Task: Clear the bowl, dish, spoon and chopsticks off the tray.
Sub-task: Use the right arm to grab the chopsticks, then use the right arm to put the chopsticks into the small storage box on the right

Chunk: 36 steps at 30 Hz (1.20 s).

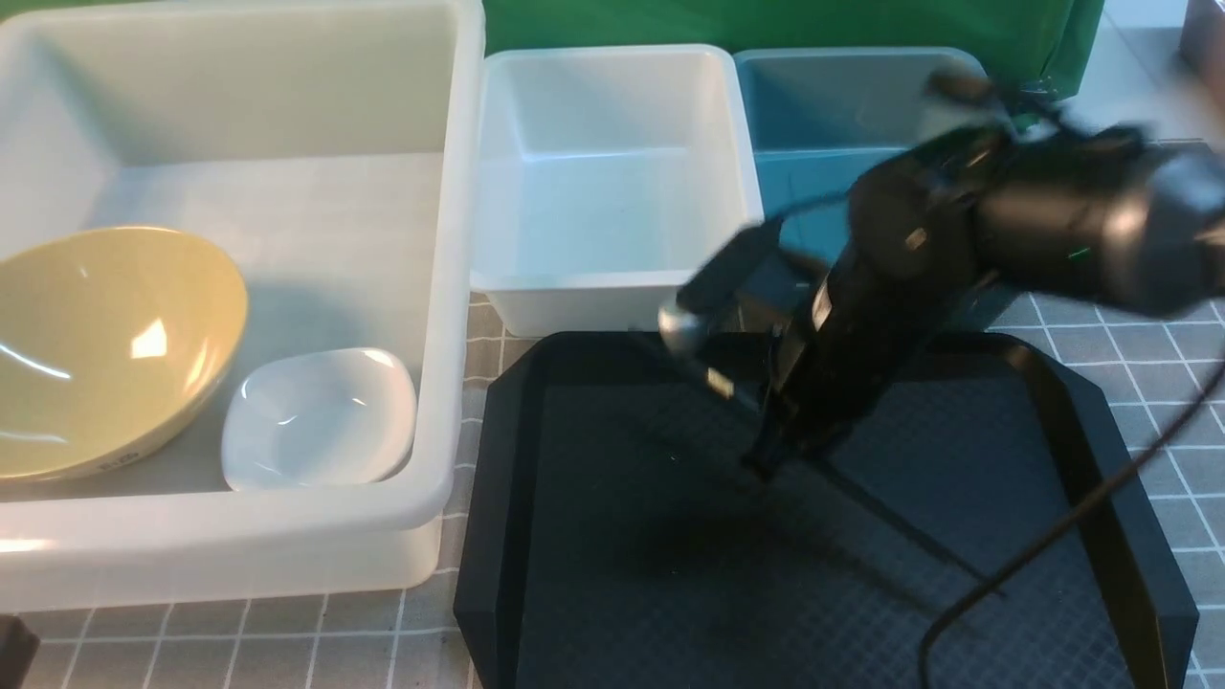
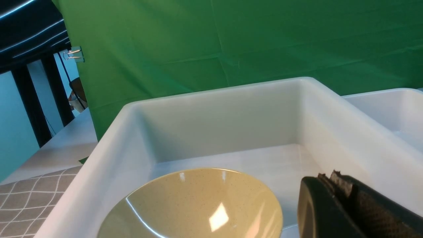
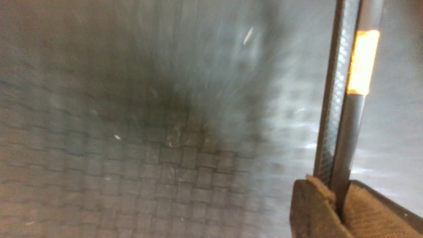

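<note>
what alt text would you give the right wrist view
The right gripper pinches the pair of black chopsticks, a gold band bright on one, over the diamond-textured floor of the tray. The picture is motion-blurred.

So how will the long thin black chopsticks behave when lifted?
Probably stiff and light: the long thin black chopsticks look straight. Glossy shafts in the right fingers may slip or scissor. Gripped near the gold-banded end, they'll likely tilt.
</note>
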Each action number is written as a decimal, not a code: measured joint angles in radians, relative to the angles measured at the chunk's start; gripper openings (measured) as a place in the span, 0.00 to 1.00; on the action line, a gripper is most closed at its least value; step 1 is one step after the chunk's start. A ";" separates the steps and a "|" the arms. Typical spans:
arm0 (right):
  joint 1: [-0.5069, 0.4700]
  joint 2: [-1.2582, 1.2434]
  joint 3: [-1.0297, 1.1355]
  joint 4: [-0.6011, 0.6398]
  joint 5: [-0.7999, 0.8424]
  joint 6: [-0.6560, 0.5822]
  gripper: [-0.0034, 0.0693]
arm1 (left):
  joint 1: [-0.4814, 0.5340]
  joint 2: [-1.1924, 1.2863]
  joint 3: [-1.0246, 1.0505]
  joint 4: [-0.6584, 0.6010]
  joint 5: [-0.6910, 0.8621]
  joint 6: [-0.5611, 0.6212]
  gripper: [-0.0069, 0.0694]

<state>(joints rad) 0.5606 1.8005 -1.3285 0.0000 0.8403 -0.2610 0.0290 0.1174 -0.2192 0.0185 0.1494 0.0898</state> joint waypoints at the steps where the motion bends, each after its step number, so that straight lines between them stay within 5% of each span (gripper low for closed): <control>1: 0.000 -0.039 0.000 0.000 0.001 -0.001 0.23 | 0.000 0.000 0.000 0.000 0.000 0.000 0.07; 9: 0.000 -0.208 0.000 0.000 -0.055 -0.029 0.23 | 0.000 0.000 0.000 0.000 0.000 0.000 0.07; 19: -0.104 -0.271 0.000 -0.110 -0.861 -0.020 0.23 | 0.000 0.000 0.000 0.000 0.000 0.000 0.07; 24: -0.243 -0.041 0.000 -0.116 -1.163 0.184 0.23 | 0.000 0.000 0.000 0.000 0.000 0.000 0.07; 32: -0.324 0.213 -0.022 -0.116 -1.102 0.525 0.23 | 0.000 0.000 0.000 0.000 0.001 0.000 0.07; 36: -0.324 0.236 -0.031 -0.116 -1.104 0.580 0.30 | 0.000 0.000 0.000 0.000 0.001 0.000 0.07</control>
<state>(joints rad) 0.2366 2.0367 -1.3597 -0.1164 -0.2638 0.3192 0.0290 0.1174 -0.2192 0.0185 0.1503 0.0898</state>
